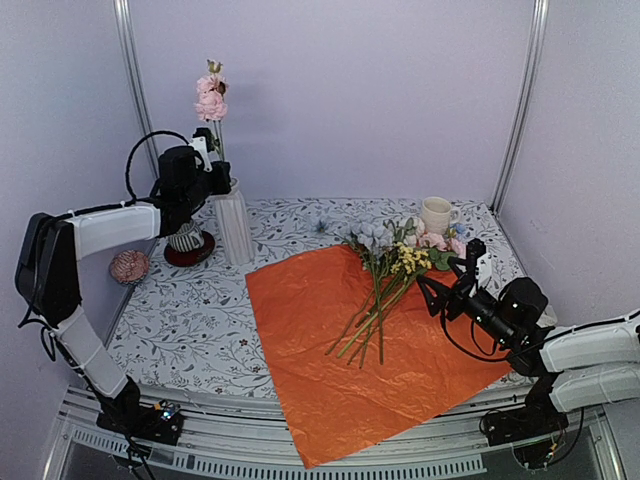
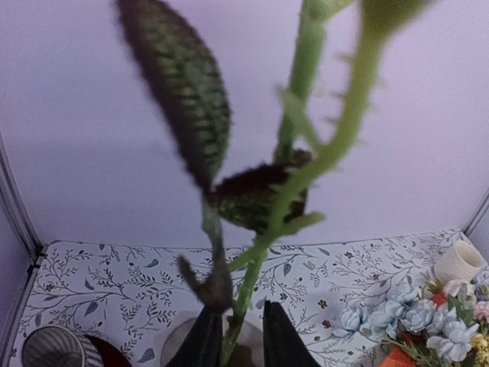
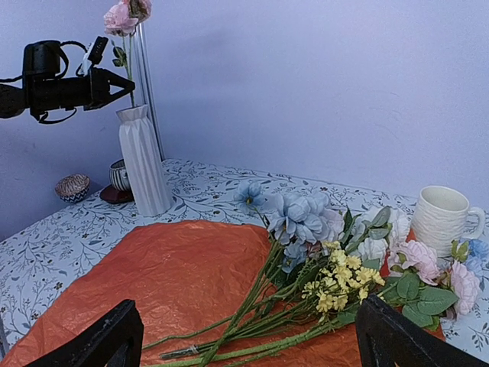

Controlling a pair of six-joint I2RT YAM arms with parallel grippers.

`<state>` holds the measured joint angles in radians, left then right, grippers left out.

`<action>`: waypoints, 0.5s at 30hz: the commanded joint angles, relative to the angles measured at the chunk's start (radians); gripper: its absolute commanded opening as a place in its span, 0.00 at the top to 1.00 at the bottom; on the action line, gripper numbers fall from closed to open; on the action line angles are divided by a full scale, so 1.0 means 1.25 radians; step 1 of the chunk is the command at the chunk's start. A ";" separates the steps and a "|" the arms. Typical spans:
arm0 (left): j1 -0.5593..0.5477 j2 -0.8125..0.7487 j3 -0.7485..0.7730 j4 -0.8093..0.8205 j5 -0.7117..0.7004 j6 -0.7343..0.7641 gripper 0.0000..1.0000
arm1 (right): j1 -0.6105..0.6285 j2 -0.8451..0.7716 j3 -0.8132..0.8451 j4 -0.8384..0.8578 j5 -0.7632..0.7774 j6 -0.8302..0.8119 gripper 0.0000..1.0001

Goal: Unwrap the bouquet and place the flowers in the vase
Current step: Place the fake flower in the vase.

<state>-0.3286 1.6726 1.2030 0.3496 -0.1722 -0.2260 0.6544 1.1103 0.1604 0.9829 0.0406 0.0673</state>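
**Tabletop (image 1: 190,320) progress: unwrapped, barely arranged**

Lilac walls ring the leaf-patterned surface. Toward the bottom of the top view the orange paper (image 1: 330,340) lies flat, so unwrapping looks done. The flowers (image 1: 385,275) lie loose at centre right beside the right tool (image 1: 445,272), which is spread wide and empty. At upper left, 1 pink flower (image 1: 211,100) stands in the vase (image 1: 235,225). The left wrist view shows the left tool (image 2: 241,310) with its fingers (image 2: 205,340) flanking that stem; whether they pinch it I cannot tell.

free: bare left of orange paper (image 1: 305,300) | blocked: vase (image 1: 234,225) mouth, by flower stem (image 2: 336,145) and left end effector (image 2: 241,312)
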 commanded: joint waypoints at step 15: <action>0.004 -0.023 0.001 -0.064 0.027 -0.026 0.54 | 0.002 0.010 0.029 0.004 -0.020 0.009 0.01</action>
<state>-0.3286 1.6714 1.2030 0.2970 -0.1619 -0.2443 0.6544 1.1168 0.1719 0.9825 0.0238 0.0677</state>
